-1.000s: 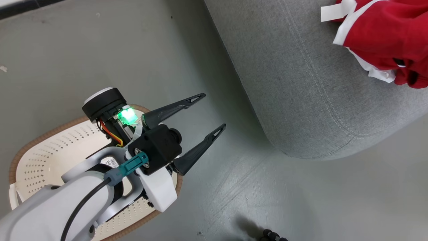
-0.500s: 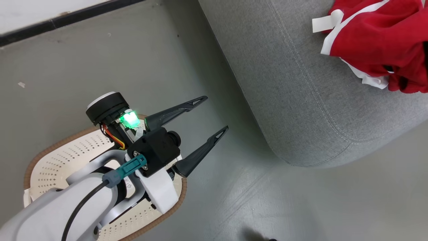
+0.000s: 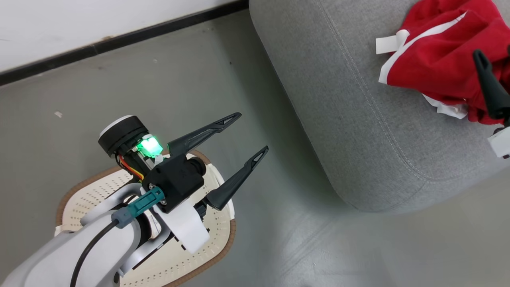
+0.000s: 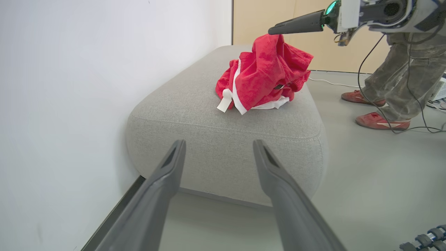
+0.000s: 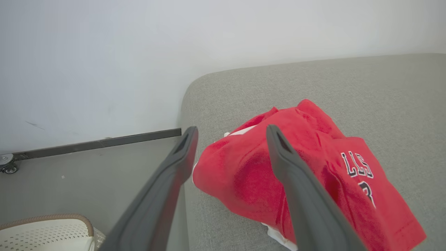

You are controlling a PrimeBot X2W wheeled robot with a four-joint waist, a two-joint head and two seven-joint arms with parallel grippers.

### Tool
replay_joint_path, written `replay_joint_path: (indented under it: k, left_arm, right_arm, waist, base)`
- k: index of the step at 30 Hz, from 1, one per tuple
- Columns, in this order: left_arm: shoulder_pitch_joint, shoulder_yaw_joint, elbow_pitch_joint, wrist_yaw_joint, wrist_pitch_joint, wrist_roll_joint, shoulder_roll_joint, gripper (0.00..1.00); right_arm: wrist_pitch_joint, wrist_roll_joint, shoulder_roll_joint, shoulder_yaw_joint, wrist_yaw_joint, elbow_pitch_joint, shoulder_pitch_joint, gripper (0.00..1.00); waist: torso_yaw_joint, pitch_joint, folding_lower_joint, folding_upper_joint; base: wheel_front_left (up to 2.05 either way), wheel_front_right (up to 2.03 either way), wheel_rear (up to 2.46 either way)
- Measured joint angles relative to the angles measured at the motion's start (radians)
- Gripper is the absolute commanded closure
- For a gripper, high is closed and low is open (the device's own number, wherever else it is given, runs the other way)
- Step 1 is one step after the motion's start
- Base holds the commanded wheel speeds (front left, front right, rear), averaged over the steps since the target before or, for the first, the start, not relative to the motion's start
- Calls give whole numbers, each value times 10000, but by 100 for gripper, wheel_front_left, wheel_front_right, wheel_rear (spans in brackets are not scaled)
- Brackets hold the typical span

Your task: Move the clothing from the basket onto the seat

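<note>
The red clothing with white trim lies in a heap on the grey seat. Its black lettering shows in the right wrist view. My right gripper hovers open just above the heap, with nothing between its fingers; one finger shows at the head view's right edge. My left gripper is open and empty over the floor beside the cream basket. It points at the seat's end. My left arm hides much of the basket; the part that shows holds no clothing.
A white wall with a black baseboard runs behind the basket and the seat. A person's legs in red shoes stand on the grey floor beyond the seat. Cables trail there.
The head camera has shifted, bringing wall and baseboard into view. My right gripper's finger has come in at the right edge over the clothing. The left gripper stays open over the basket's edge.
</note>
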Motion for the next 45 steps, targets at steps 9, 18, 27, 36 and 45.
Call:
replay_joint_path:
  k: [9,18,27,36,45]
  left_arm:
    - [334,349,46,437,-481,-117,-217,0]
    - [844,1197,136,1221,-1183,-414,-311,0]
    - [1746,2104,336,1985,-1983,-757,-301,0]
    - [2758,2821,727,2418,-2872,-1313,-430,0]
    - [3589,3231,1204,2621,-3177,-1572,-596,0]
  right_arm:
    - [527,-194,-48,1210,0,-1509,-1,0]
    - [462,-270,92,2010,0,-1889,-280,0]
    - [-337,-493,180,2458,0,-1452,-267,0]
    - [-1394,-759,232,2679,0,-811,-113,0]
    - [-2481,-918,502,2740,0,-125,636,0]
  waist:
    - [521,-435,0,-1]
    - [1243,-786,0,0]
    - [2011,-1127,0,-1]
    - [2749,-1526,0,0]
    - [3362,-2058,0,0]
  base:
    - [0,0,0]
    - [0,0,0]
    - [0,0,0]
    - [0,0,0]
    - [0,0,0]
